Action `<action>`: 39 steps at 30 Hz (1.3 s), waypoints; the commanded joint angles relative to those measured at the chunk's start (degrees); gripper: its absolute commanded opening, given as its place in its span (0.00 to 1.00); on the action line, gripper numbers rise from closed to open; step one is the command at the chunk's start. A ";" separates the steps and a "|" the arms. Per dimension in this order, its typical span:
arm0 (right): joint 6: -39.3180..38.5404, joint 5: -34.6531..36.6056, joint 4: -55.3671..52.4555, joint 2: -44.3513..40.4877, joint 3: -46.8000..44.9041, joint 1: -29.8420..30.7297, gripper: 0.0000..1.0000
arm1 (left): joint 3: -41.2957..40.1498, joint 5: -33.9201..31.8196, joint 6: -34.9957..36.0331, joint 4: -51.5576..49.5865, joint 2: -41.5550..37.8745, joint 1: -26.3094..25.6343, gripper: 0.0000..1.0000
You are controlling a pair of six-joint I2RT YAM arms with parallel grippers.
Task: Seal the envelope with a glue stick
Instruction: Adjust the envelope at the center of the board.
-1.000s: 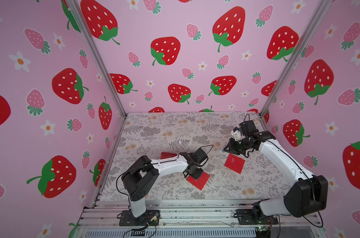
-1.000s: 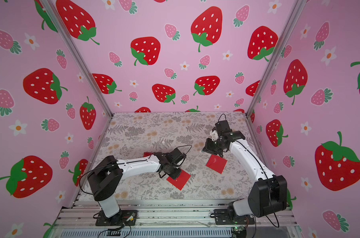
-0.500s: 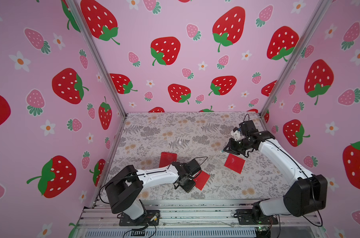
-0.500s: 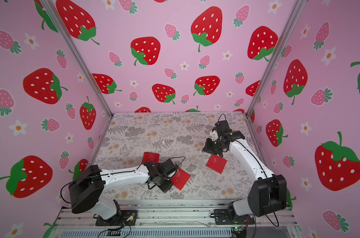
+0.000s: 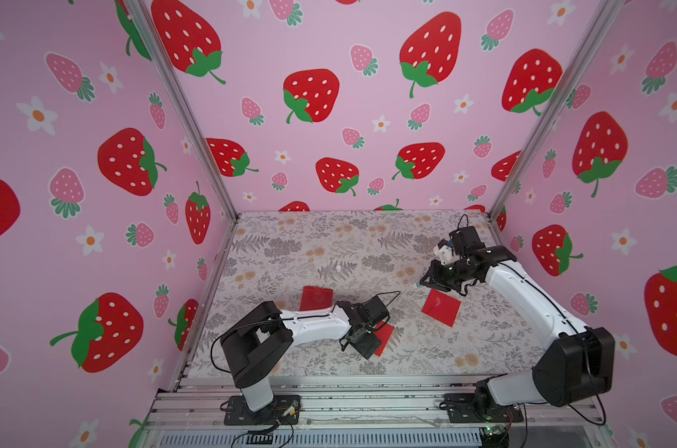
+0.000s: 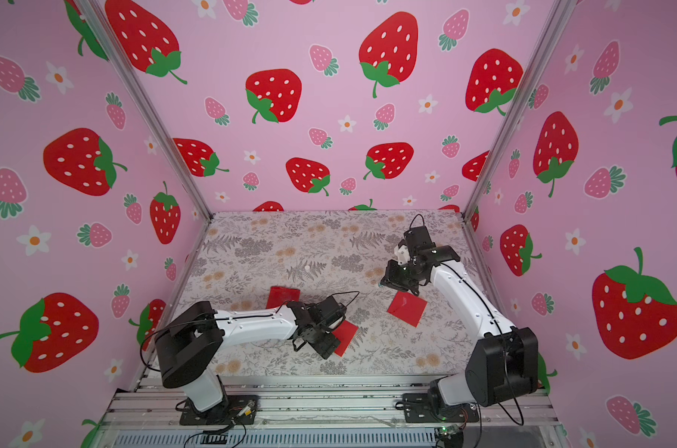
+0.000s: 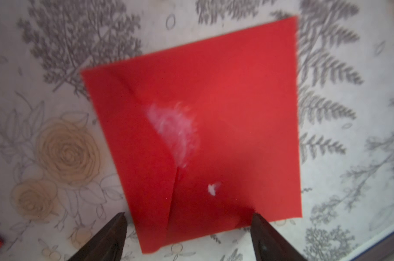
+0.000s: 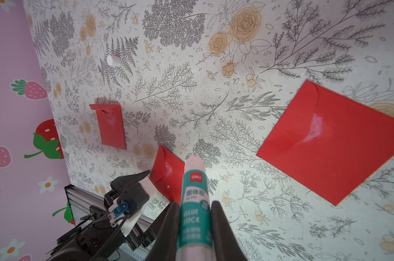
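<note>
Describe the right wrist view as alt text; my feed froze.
The right gripper is shut on the glue stick, tip pointing toward the floral table. Three red envelopes lie flat there, glue-smeared: one close, one far, one beside the left gripper.

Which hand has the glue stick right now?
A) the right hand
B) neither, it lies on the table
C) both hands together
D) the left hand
A: in the right wrist view the glue stick is clamped between the fingers of the right hand, while the left hand stands open and empty at the edge of a red envelope.
</note>
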 commanded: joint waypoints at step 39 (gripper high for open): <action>-3.00 -1.50 -1.48 -7.22 -2.89 -14.10 0.00 | -1.74 22.58 -23.82 0.82 -7.03 5.07 0.71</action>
